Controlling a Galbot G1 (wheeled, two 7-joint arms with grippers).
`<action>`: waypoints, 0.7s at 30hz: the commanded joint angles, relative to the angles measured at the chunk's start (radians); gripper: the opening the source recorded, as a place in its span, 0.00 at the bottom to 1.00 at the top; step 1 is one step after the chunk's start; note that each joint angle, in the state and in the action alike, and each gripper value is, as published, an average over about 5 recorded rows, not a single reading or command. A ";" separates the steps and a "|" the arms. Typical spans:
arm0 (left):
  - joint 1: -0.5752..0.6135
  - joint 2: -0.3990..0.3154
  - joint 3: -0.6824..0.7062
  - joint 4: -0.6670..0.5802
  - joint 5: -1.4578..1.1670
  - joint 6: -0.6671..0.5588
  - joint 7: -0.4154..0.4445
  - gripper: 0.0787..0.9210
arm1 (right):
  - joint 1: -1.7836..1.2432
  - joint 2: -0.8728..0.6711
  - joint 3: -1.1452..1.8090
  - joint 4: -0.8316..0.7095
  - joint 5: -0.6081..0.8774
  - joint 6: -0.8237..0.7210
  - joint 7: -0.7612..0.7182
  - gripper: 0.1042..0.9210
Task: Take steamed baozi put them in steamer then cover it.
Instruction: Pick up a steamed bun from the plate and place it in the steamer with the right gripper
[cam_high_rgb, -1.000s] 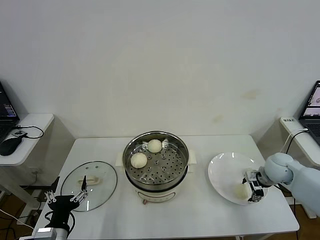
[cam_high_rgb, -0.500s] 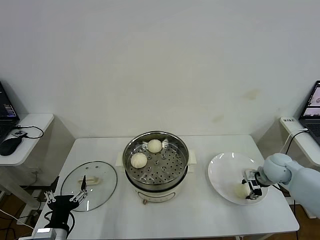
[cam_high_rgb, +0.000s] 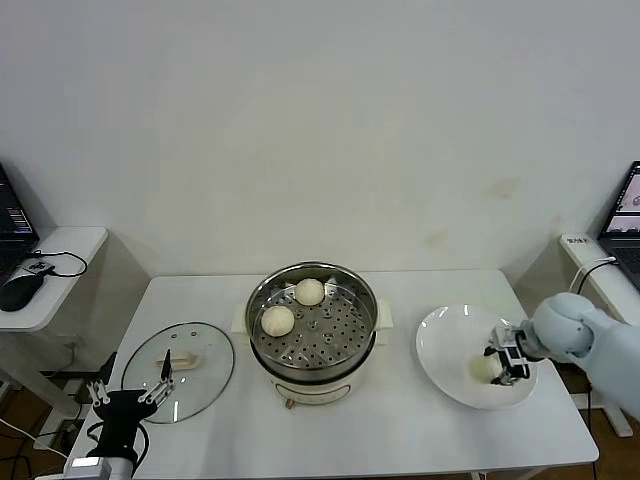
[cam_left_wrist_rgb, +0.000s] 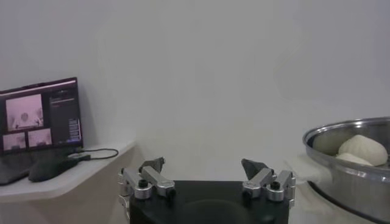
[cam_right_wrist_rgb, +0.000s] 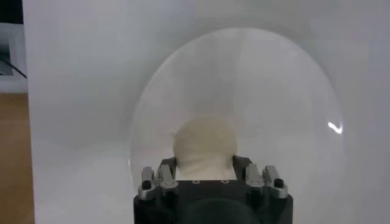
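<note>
Baozi (cam_high_rgb: 484, 367) sits pinched in our right gripper (cam_high_rgb: 506, 365) over the plate (cam_high_rgb: 445, 345) — no writing legible. Our left gripper (cam_high_rgb: 133, 394) waits spread wide beside the white table (cam_high_rgb: 400, 440), against a plain wall (cam_high_rgb: 320, 120).

steamer (cam_high_rgb: 312, 318): shiny perforated steel | baozi (cam_right_wrist_rgb: 205, 145): matt, smooth | plate (cam_high_rgb: 450, 345): glossy

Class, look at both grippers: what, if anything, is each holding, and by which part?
The right gripper is shut on a baozi over the plate, gripping its sides. The left gripper holds nothing.
</note>
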 joint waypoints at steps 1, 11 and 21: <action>-0.003 0.004 0.001 -0.004 -0.002 0.002 0.001 0.88 | 0.317 -0.029 -0.111 0.050 0.145 -0.007 -0.025 0.59; -0.003 0.012 0.003 -0.012 -0.004 0.003 0.002 0.88 | 0.818 0.153 -0.442 0.056 0.334 -0.057 -0.003 0.60; 0.003 0.006 -0.014 -0.008 -0.006 0.003 0.002 0.88 | 0.907 0.461 -0.530 0.028 0.449 -0.045 0.058 0.61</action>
